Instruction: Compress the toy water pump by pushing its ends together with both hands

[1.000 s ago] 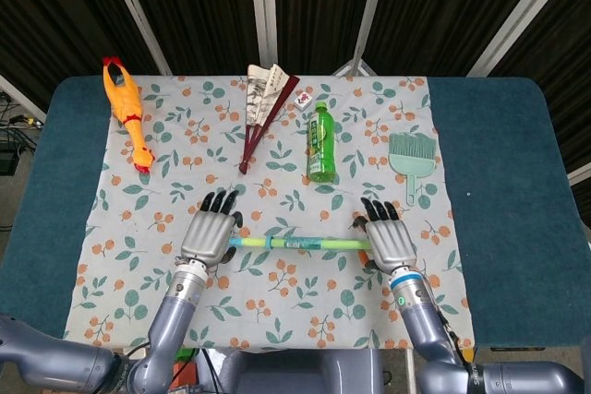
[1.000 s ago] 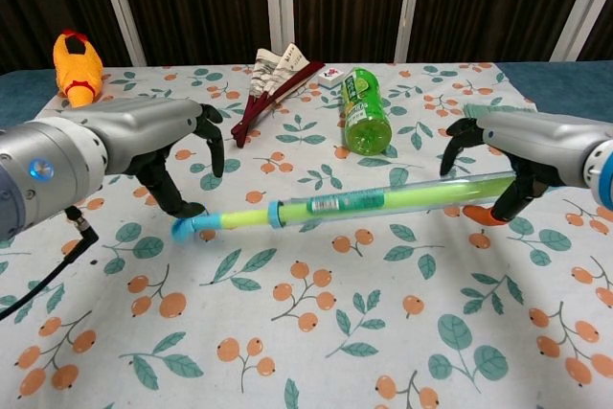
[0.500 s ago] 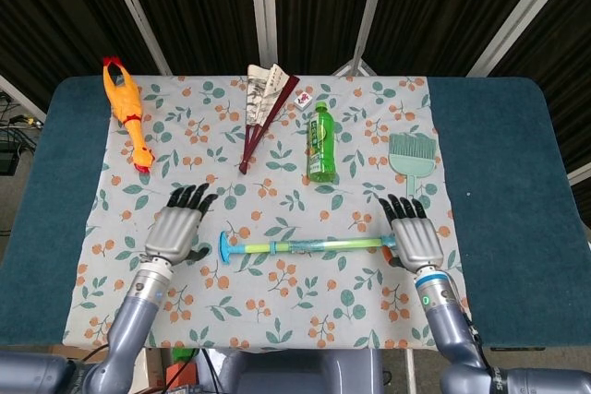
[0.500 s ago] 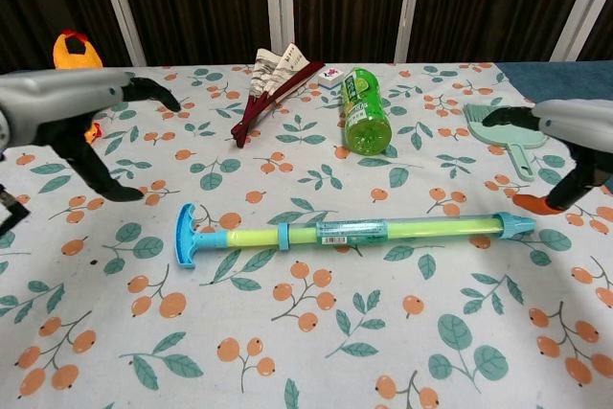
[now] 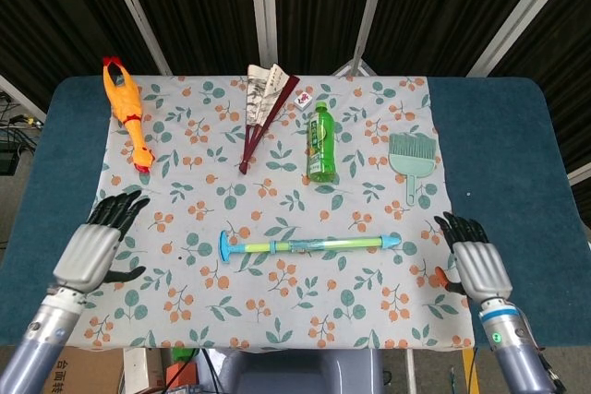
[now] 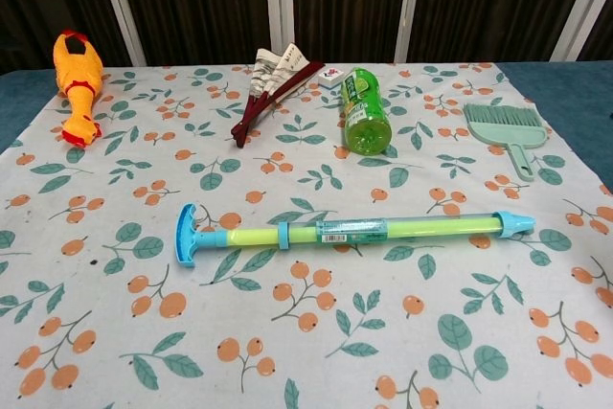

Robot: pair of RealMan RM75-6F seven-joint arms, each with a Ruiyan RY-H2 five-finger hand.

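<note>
The long translucent green toy water pump with a blue T-handle (image 5: 309, 245) is lying flat on the flower-printed cloth of the bench, its long axis running from 9 o'clock to 3 o'clock, handle at the 9 o'clock end, nozzle at the 3 o'clock end. Both hands are well apart from it. The left hand (image 5: 92, 248) is moving up and away beyond the handle end, released, fingers spread. The right hand (image 5: 476, 260) is moving up and away beyond the nozzle end, also released, perhaps a little nearer. Each hand is travelling outward along this axis.

light: bright, even | shadows: faint | focus: sharp | backdrop: dark
</note>
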